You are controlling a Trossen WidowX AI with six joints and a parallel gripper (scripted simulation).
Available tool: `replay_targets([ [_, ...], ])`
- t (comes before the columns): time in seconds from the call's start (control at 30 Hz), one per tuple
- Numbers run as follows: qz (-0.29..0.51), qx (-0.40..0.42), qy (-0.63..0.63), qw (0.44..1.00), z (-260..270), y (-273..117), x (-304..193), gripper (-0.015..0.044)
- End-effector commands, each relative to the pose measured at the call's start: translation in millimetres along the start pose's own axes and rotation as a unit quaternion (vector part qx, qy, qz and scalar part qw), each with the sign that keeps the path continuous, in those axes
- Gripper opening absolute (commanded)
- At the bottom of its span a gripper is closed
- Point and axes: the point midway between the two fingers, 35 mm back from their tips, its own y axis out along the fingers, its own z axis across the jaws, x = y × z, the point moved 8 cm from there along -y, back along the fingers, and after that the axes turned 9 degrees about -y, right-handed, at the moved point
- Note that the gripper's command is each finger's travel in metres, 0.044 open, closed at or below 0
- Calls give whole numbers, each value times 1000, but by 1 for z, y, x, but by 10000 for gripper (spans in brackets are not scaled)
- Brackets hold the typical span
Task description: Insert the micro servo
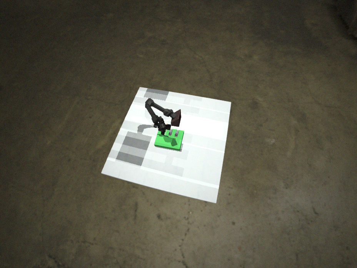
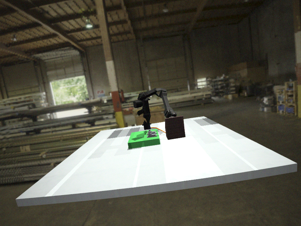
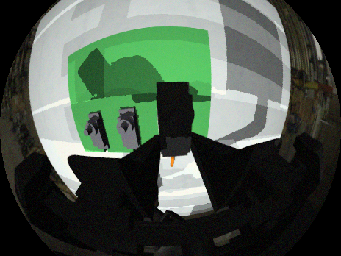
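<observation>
Micro servo: dark loose servo [image 1: 162,133] [image 2: 147,127] [image 3: 174,110], held over or close to the deck; contact with it cannot be told.
Hand: black hand [image 1: 163,129] [image 2: 146,122] [image 3: 175,137], clamped on the loose servo; keep the grip firm until both ears bear evenly.
Cable: orange cable [image 1: 167,124] [image 2: 158,128] [image 3: 173,161], trailing towards the arm's base side; guide it over the notch before lowering, lest it get pinched beneath the body.
Shaft: direction hard to make out; confirm it points up.
Pocket: not discernible, probably hidden by hand and servo; square the body to it, then descend straight and slowly. If an ear catches, lift slightly and realign rather than force it.
Seated servos: two grey servos [image 1: 173,133] [image 2: 151,133] [image 3: 128,129] side by side, useful guides for heading; keep the fingers off them.
Deck: green deck [image 1: 164,142] [image 2: 143,144] [image 3: 184,48], resting on the white surface [image 1: 196,161] [image 2: 121,165] [image 3: 51,73].
Release: only once flat; part the fingers gently, rise straight.
</observation>
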Motion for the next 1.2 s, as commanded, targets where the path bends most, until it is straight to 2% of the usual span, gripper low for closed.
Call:
replay_targets([
  [0.0, -1, 2, 2, 1000, 3, 0, -21, 0],
  [0.13, -1, 2, 1, 1000, 5, 0, -33, 0],
  [1.17, -1, 1, 2, 1000, 5, 23, -32, 0],
])
